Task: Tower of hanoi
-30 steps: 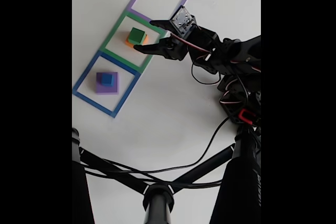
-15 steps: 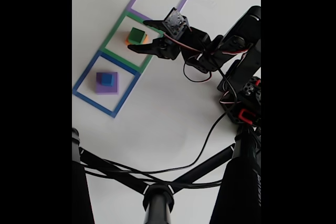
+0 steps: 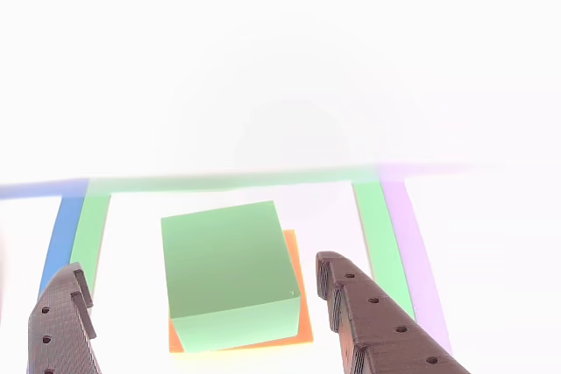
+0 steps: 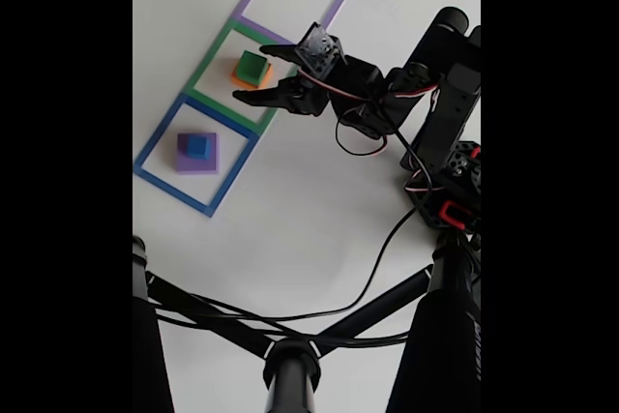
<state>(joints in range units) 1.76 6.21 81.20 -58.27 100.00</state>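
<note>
- The gripper (image 4: 250, 73) is spread wide, holding nothing, with one finger on each side of a green block (image 3: 230, 271) without touching it.
- The green block sits on a flat orange block (image 3: 298, 293), inside the green square outline (image 4: 212, 67) on the white table (image 4: 309, 220).
- Risk: if the fingers close too low, they could catch the orange block too, or push the pair out of place.
- In the neighbouring blue outline (image 4: 155, 147), a small blue cube (image 4: 197, 145) rests on a purple slab (image 4: 185, 162).
- All blocks look matte, square and sharp-edged.
</note>
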